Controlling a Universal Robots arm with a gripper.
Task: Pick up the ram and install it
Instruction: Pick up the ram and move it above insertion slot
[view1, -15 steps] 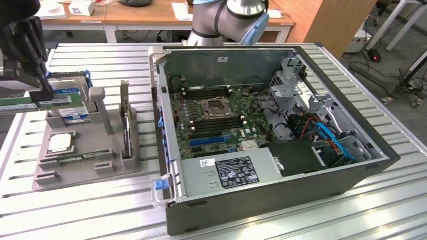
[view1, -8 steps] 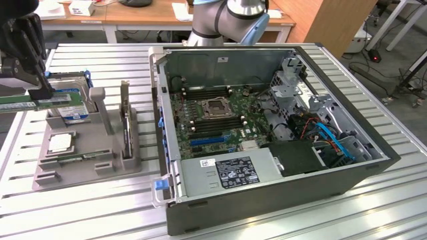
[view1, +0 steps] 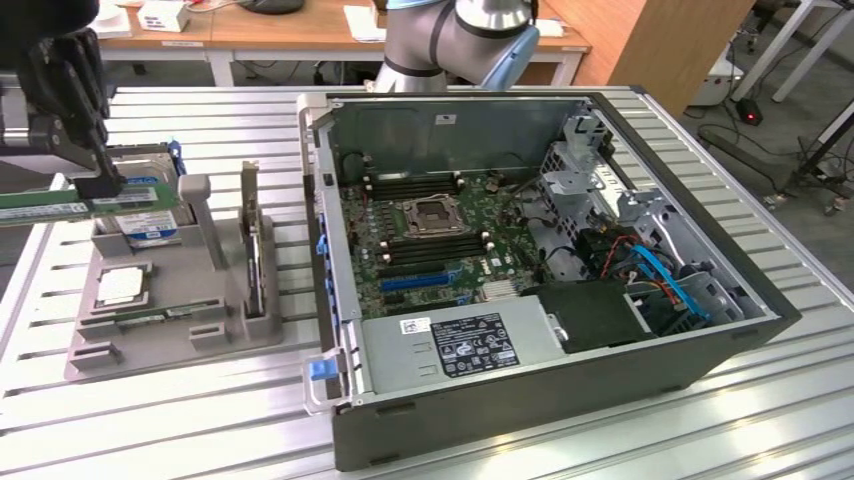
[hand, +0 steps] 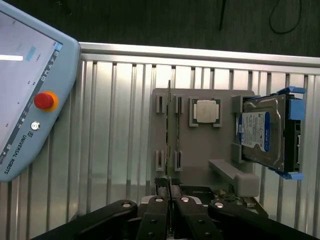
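The ram, a long green stick with a pale label, hangs level above the far end of the grey parts tray, at the exterior view's left. My black gripper is shut on it from above. In the wrist view the fingertips pinch the ram, which is seen edge-on as a thin dark line over the tray. The open computer case lies toward the exterior view's right, with the motherboard and its dark memory slots exposed.
On the tray sit a silver hard drive with a blue label, a square processor chip and an upright thin board. A teach pendant rests on the slatted aluminium table. The arm's base stands behind the case.
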